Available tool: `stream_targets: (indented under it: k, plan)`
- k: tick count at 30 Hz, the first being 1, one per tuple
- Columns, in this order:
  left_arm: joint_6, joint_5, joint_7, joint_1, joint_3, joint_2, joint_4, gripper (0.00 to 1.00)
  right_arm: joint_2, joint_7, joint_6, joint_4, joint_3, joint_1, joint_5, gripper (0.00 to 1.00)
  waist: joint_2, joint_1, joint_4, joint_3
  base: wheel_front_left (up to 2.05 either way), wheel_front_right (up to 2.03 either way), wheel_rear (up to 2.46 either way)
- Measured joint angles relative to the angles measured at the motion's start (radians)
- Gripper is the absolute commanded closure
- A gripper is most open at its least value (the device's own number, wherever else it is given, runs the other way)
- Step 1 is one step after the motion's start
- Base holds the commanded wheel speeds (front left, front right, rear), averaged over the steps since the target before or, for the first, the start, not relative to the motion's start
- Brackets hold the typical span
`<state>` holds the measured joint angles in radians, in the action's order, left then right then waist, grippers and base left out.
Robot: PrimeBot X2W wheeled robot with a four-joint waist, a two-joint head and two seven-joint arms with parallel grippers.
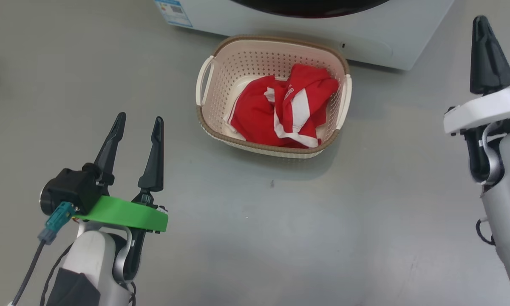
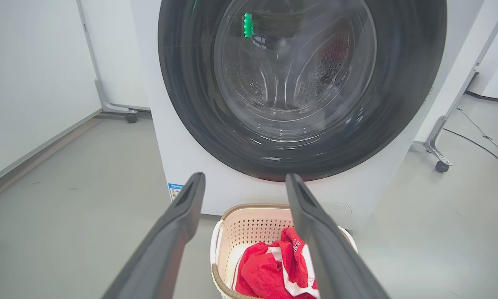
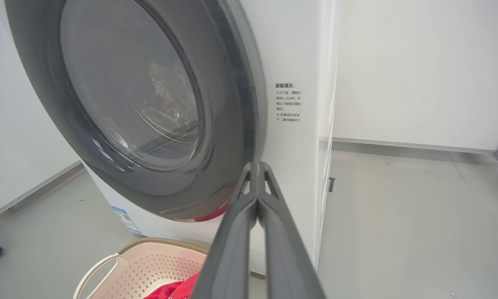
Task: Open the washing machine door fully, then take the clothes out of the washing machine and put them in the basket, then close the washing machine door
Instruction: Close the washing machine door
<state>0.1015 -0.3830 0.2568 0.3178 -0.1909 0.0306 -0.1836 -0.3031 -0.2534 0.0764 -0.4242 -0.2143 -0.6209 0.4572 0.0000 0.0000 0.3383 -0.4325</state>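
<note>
While its jaws stand spread with nothing between them, the left end effector [image 1: 139,118] hangs released at the lower left of the head view, pointing toward the basket [image 1: 276,39] but well clear of it. The basket sits on the floor [image 1: 280,238] just in front of the washing machine [image 1: 365,29], probably so a garment needs only a short carry from the drum. The red clothes [image 1: 280,112] with white stripes lie heaped inside it, below the rim. Behind it, the washing machine door [image 2: 191,83] appears flush against the machine's front. No red cloth shows through its glass, so I judge the task at or near its end. At the far right, the right end effector [image 1: 481,25] is clenched on nothing, fingers pressed together and raised. A closed tip like this would suit pushing a door.
</note>
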Motion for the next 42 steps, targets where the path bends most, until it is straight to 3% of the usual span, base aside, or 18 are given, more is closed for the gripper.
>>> stream_targets:
  k: [22, 23, 24, 25, 26, 42]
  plan:
    - [0.001, 0.015, 0.0, -0.182, 0.054, 0.011, -0.07, 0.0, 0.089, 0.0, -0.021, 0.088, 0.11, 0.352, 0.016, 1.0, 0.0, -0.0001, -0.192, 0.266, 0.0, 0.0, 0.0]
    - [0.001, 0.015, 0.0, -0.188, 0.056, 0.011, -0.072, 0.0, 0.091, 0.0, -0.026, 0.091, 0.113, 0.371, 0.016, 0.83, 0.0, -0.0001, -0.197, 0.279, 0.0, 0.0, 0.0]
    - [0.002, 0.015, 0.0, -0.196, 0.058, 0.011, -0.072, 0.0, 0.094, 0.0, -0.026, 0.095, 0.116, 0.39, 0.016, 0.59, 0.0, -0.0001, -0.202, 0.292, 0.0, 0.0, 0.0]
    - [0.002, 0.015, 0.0, -0.203, 0.058, 0.011, -0.075, 0.0, 0.097, 0.0, -0.027, 0.099, 0.119, 0.409, 0.016, 0.18, 0.0, -0.0001, -0.206, 0.305, 0.0, 0.0, 0.0]
    - [0.002, 0.015, 0.0, -0.211, 0.06, 0.011, -0.076, 0.0, 0.1, 0.0, -0.027, 0.105, 0.122, 0.427, 0.016, 0.0, 0.0, -0.0001, -0.21, 0.318, 0.0, 0.0, 0.0]
    - [0.002, 0.003, 0.0, -0.268, 0.081, 0.01, -0.082, 0.0, 0.119, 0.0, -0.027, 0.218, 0.134, 0.576, -0.02, 0.0, 0.0, -0.0001, -0.237, 0.413, 0.0, 0.0, 0.0]
